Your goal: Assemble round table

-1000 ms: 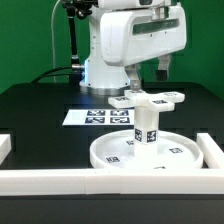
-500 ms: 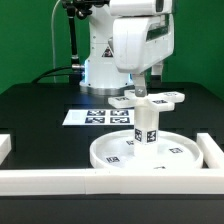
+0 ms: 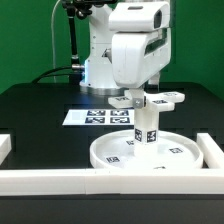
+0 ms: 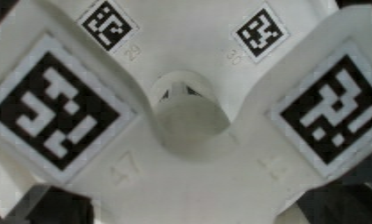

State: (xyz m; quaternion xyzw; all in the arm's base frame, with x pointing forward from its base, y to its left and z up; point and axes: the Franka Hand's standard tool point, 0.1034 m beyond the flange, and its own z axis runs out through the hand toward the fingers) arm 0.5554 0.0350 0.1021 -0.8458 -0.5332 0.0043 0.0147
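Note:
The round disc [image 3: 160, 155] lies flat on the black table. The short cylinder leg [image 3: 146, 125] stands upright on its middle, and the cross-shaped base [image 3: 150, 100] sits on top of the leg. My gripper [image 3: 138, 93] hangs directly above the cross-shaped base, close to its centre. In the wrist view the cross-shaped base [image 4: 186, 110] fills the picture, with tags on its arms. The dark fingertips [image 4: 26, 205] show far apart in the corners, so my gripper [image 4: 186, 212] is open and holds nothing.
The marker board [image 3: 92, 116] lies behind the disc, towards the exterior view's left. Long white border rails run along the front [image 3: 100, 181], the left [image 3: 5, 147] and the right [image 3: 212, 150]. The arm's base [image 3: 98, 65] stands at the back.
My gripper has come down over the cross-shaped base. The table parts have not moved.

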